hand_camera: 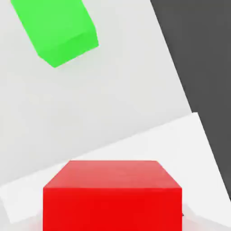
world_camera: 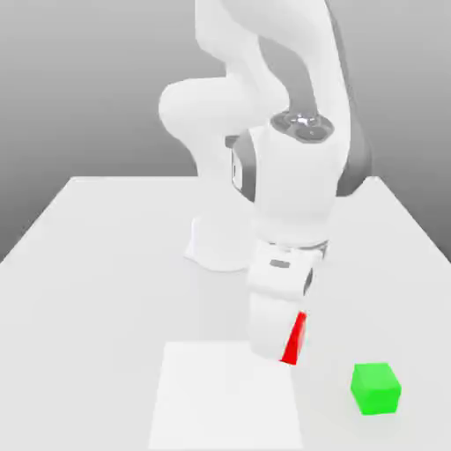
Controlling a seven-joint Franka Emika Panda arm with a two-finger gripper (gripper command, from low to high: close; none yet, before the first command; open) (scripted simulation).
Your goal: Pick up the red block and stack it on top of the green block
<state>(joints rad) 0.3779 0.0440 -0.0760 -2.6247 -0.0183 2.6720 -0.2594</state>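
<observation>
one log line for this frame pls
phase: carry | gripper: shut on red block, off the table | green block: on table, to the exterior view's right of the gripper, nothing on it | stack: not yet done

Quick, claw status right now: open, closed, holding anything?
Claw: closed on the red block, lifted off the table, beside the green block.

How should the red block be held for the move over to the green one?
As it appears to be now: the gripper is shut on the red block, coming from above onto two opposite flat side faces. It is a plain cube, so parallel faces suit the fingers, and its underside stays free to land on the green block, which sits apart toward the exterior view's right.
</observation>
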